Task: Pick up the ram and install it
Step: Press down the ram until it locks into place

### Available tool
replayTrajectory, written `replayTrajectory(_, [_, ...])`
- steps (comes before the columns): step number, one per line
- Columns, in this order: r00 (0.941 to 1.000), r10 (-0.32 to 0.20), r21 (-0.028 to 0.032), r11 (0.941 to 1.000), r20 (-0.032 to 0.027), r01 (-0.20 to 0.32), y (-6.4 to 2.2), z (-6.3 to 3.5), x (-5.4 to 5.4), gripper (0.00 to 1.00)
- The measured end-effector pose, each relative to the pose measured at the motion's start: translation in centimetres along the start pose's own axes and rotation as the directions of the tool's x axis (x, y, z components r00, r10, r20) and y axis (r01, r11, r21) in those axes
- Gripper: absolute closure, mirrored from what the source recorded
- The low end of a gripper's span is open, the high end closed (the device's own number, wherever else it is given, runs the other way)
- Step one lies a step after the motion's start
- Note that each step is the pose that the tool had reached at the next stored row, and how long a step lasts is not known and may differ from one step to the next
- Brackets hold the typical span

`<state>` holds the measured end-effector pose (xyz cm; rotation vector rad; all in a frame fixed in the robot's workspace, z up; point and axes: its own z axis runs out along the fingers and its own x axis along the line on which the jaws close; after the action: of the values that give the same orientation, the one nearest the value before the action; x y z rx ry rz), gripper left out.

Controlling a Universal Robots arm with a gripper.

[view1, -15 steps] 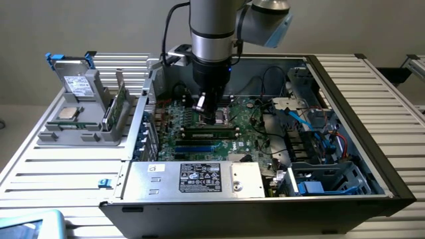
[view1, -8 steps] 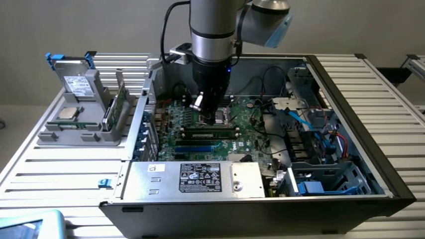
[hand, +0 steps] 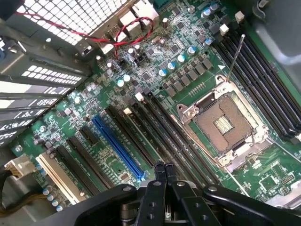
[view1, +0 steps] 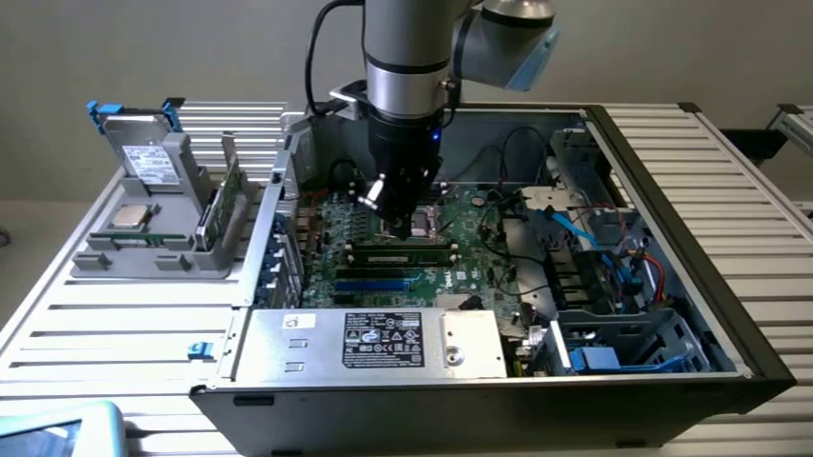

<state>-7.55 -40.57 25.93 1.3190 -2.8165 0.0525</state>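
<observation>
The gripper (hand: 164,169) hangs inside the open computer case (view1: 673,181), just above the motherboard (hand: 155,61), with its fingers pressed together and nothing between them. The ram (view1: 403,253) sits in a slot on the motherboard, directly below the gripper, near the empty processor socket (hand: 223,125).

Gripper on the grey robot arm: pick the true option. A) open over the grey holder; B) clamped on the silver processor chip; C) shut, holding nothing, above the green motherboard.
C: the gripper has its fingers pressed together, empty, above the green motherboard.
</observation>
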Motion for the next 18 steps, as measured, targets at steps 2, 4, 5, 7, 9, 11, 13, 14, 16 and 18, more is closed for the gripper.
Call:
replayTrajectory(2, [0.9997, 0.026, -0.0005, 0.9997, -0.0001, -0.026, 0.0, 0.0, 0.0, 0.89])
replayTrajectory(4, [0.9989, 0.047, 0.0005, 0.9989, 0.0014, -0.047, 0.0, 0.01, -0.01, 0.89])
replayTrajectory(5, [0.9984, 0.056, 0.0022, 0.9984, 0.0025, -0.056, 0.0, 0.01, 0.0, 0.89])
replayTrajectory(7, [0.9973, 0.073, 0.0067, 0.9973, 0.005, -0.073, 0.0, 0.01, 0.0, 0.89])
replayTrajectory(9, [0.9959, 0.09, 0.0106, 0.9958, 0.0074, -0.09, -0.01, 0.0, 0.0, 0.89])
replayTrajectory(11, [0.9937, 0.111, 0.0126, 0.9937, 0.0089, -0.111, -0.01, 0.0, 0.0, 0.89])
replayTrajectory(13, [0.9909, 0.134, 0.0125, 0.9908, 0.0092, -0.135, 0.0, 0.0, 0.0, 0.89])
replayTrajectory(14, [0.9891, 0.147, 0.0122, 0.9891, 0.0091, -0.147, 0.0, 0.0, 0.0, 0.89])
replayTrajectory(16, [0.9851, 0.172, 0.0115, 0.985, 0.0087, -0.172, 0.0, 0.0, 0.01, 0.89])
replayTrajectory(18, [0.9806, 0.196, 0.0109, 0.9805, 0.0083, -0.196, 0.0, -0.01, 0.01, 0.89])
